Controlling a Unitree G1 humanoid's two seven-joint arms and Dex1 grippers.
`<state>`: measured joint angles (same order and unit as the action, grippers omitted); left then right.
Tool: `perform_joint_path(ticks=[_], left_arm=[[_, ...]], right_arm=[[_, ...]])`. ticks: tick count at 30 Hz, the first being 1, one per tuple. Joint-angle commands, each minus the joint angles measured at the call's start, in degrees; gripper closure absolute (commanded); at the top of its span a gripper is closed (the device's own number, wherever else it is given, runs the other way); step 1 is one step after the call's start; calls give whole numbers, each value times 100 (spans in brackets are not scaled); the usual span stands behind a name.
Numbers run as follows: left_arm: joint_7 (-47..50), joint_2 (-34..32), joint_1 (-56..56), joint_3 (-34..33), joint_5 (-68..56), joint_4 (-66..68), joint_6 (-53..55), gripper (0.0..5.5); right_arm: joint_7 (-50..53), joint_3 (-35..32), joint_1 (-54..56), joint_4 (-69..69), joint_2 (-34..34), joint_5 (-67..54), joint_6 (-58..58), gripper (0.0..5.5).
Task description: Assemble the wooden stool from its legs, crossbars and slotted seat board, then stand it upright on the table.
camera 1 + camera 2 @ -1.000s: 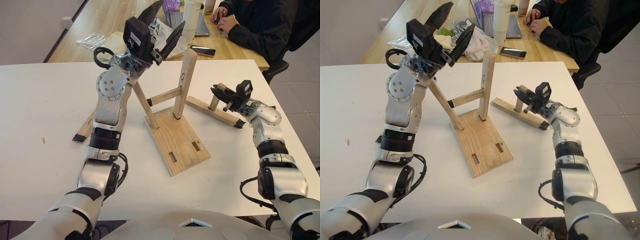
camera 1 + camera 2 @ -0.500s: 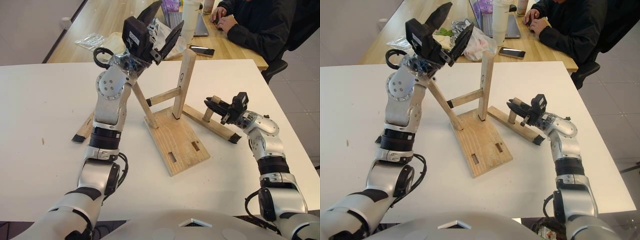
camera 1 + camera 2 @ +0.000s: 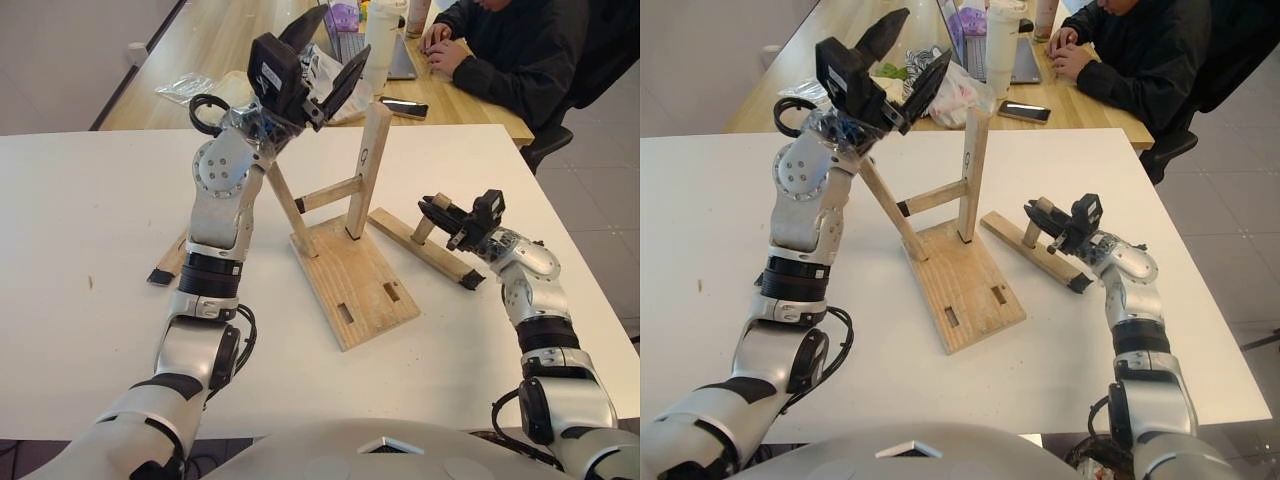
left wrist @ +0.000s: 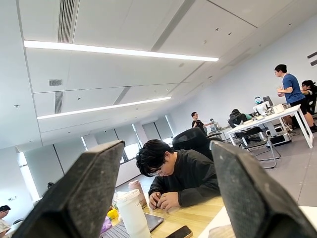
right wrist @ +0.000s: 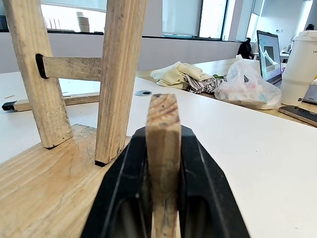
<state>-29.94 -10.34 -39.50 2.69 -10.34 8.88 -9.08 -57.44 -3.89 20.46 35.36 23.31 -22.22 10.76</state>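
Slotted seat board lies flat at the middle of the white surface. Two legs stand in its far slots, an upright one and a leaning one, joined by a crossbar. The left tool is raised above the leaning leg's top, its fingers spread wide and holding nothing. To the right of the board, the right tool is clamped on a short stub rising from a loose leg that lies on the surface. A spare leg lies at the left, partly behind the left arm.
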Motion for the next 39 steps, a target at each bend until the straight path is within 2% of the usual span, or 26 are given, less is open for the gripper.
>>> perform_joint_path(ticks=[1,7,15,16,20,21,27,31,39], left_arm=[[-94,9,-82,29,-45,63,65,231],[-151,5,-116,9,-65,138,71,231],[10,-2,-45,-25,30,25,22,231],[32,0,-33,-25,41,-13,21,231],[168,-6,29,-61,88,-121,24,231],[197,-13,44,-77,88,-156,28,231],[355,-62,174,-121,127,-325,71,231],[419,-81,210,-119,138,-359,96,231],[437,-66,222,-94,145,-349,74,231]], right_arm=[[45,363,-564,1524,-73,612,-616,510],[-5,292,-564,1672,-146,382,-402,510],[-11,262,-405,642,126,271,-291,510],[39,241,-362,528,185,264,-352,474],[88,183,-215,184,532,411,-803,417],[70,210,-263,12,648,480,-974,388],[-84,397,-809,-1318,1235,699,-2101,297],[30,376,-933,-1740,1332,735,-2511,297],[51,726,-983,-1634,1507,1376,-2288,297]])
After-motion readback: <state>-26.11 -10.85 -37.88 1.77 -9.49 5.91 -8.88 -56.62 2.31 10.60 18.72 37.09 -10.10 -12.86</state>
